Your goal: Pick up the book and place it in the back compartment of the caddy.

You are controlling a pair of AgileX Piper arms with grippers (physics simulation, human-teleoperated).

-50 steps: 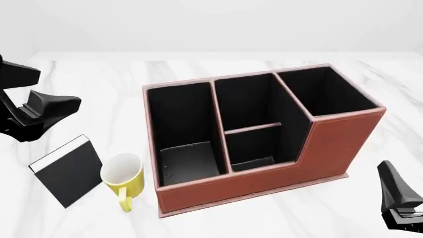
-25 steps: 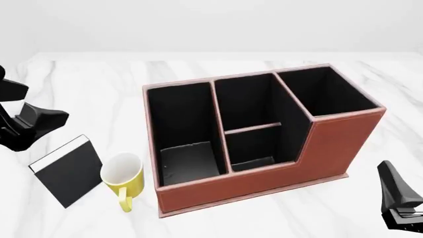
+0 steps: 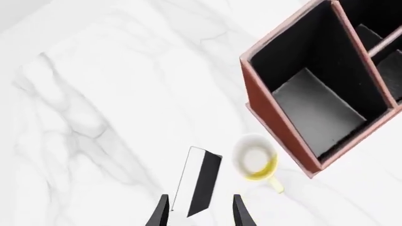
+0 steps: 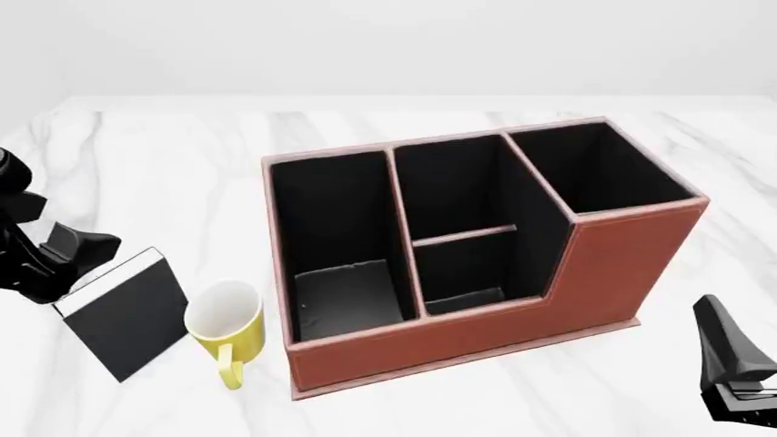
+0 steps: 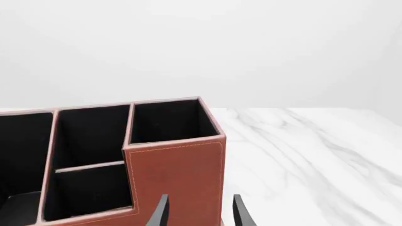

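Note:
The black book (image 4: 122, 314) with white page edges stands tilted on the marble table, left of the yellow mug (image 4: 227, 323). It also shows in the left wrist view (image 3: 199, 179). My left gripper (image 4: 58, 262) is open at the book's upper left edge. In the left wrist view the left gripper (image 3: 199, 211) has a finger on each side of the book's near end. The reddish-brown caddy (image 4: 607, 264) stands mid-table. Its front middle compartment (image 4: 468, 273) is the small pocket in front of the low divider. My right gripper (image 4: 734, 369) is open and empty at the near right.
The mug stands between the book and the caddy's left end, close to both. The long narrow end pocket (image 4: 340, 237) and the deeper middle pocket (image 4: 449, 187) are empty. The caddy's tall end (image 5: 176, 169) fills the right wrist view just ahead of the right gripper (image 5: 199, 212).
My left gripper has come down and toward the near left, from above the table to the book's upper edge. The book, mug, caddy and right arm have not moved.

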